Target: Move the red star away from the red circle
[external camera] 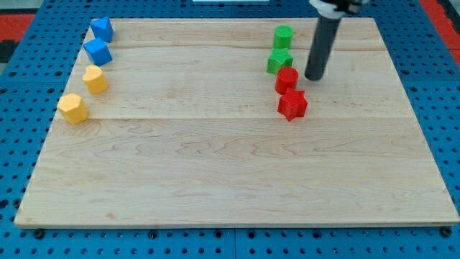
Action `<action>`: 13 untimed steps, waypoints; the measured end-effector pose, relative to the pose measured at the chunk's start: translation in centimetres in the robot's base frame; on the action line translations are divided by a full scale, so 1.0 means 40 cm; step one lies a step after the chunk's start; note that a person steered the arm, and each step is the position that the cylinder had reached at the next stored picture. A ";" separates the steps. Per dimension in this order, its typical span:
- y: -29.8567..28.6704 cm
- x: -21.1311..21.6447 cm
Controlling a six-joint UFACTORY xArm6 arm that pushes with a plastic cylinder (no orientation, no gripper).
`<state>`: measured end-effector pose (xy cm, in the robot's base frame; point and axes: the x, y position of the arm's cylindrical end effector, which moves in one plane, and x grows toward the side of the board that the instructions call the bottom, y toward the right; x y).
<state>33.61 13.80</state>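
Rod is down at the view's upper right, our tip (314, 77) resting on the bench (215, 165) just to the view's right of the red circle (286, 79), close to it but with a sliver of wood showing between. No jaws on this tool, just the bare dark rod, so it holds nothing.

Red star (292, 105) sits directly below the red circle toward the view's bottom, the two touching or nearly so; we can't tell which from this angle. Our tip is above and slightly right of the star, apart from it.

Above the red circle: green star (279, 61), touching or almost touching it, then green circle (283, 35) nearest the view's top. These four blocks form a rough column.

Far left of the view, well apart from all that: blue triangle-like block (102, 29) at top, blue cube-like block (98, 52) below it, then yellow round-ish block (95, 78), then yellow hexagon-like block (73, 108) lowest and leftmost.

Blue pegboard (445, 108) surrounds the bench.
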 end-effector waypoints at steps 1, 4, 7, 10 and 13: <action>-0.052 -0.010; -0.055 0.212; -0.123 0.208; -0.350 0.454; -0.546 0.356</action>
<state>47.87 -8.04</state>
